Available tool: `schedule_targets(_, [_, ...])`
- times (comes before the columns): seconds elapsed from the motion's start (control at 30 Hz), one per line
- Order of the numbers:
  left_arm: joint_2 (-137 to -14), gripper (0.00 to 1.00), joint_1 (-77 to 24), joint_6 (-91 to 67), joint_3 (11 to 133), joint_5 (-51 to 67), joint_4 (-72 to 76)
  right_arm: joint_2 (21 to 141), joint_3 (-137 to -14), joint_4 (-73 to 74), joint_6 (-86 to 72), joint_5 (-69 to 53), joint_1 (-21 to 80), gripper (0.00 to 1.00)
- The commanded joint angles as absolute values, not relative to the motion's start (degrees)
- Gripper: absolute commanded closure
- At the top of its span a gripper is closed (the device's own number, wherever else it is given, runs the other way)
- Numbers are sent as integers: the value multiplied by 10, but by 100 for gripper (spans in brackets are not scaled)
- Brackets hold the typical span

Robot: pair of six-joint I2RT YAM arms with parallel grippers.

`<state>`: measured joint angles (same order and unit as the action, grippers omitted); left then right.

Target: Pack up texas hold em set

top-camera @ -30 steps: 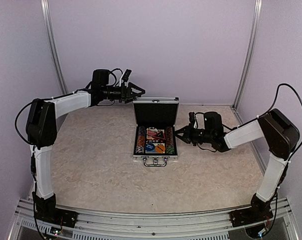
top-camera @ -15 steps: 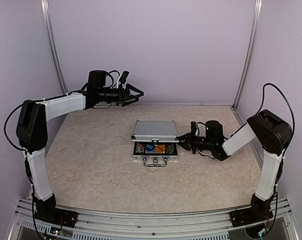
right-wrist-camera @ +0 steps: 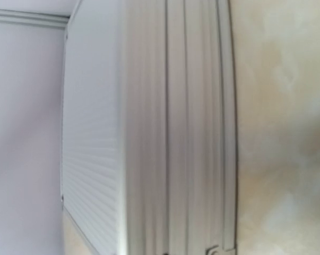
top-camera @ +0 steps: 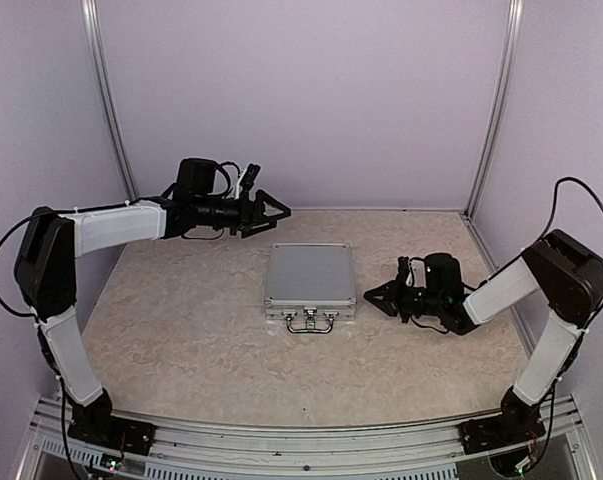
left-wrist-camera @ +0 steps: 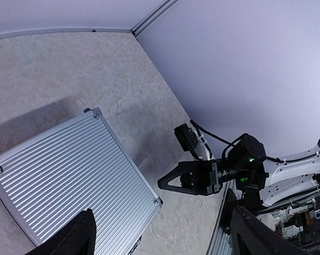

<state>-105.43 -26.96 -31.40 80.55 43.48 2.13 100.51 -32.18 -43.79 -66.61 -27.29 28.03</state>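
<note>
Silver case [top-camera: 309,279] shut flat on the desk [top-camera: 181,330], just ahead of the right hand [top-camera: 371,297] (its grip cannot be told), below and ahead of the wide-open, empty left hand [top-camera: 279,209]

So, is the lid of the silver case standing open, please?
No, the case lies flat with its ribbed lid fully down and no contents showing.

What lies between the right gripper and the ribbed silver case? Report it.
Only a strip of bare marbled tabletop; the top view shows the right gripper apart from the ribbed silver aluminium case.
</note>
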Motion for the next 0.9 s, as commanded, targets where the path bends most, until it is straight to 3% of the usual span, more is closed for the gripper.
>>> schedule_targets(0.0, [-1026, 13, -312, -320, 758, 396, 36, 934, -323, -313, -576, -186, 318, 99])
schedule_targets(0.2, [-1063, 21, -366, -324, 738, 403, 45, 883, -362, -218, -500, -111, 414, 90])
schedule_targets(0.33, [-1080, 36, -377, -368, 692, 431, 122, 889, -369, -204, -499, -90, 445, 90])
schedule_targets(0.43, [-1097, 41, -392, -372, 682, 431, 133, 901, -370, -207, -504, -86, 456, 90])
schedule_targets(0.87, [-1200, 54, -405, -379, 657, 404, 135, 978, -461, -147, -477, -53, 496, 88])
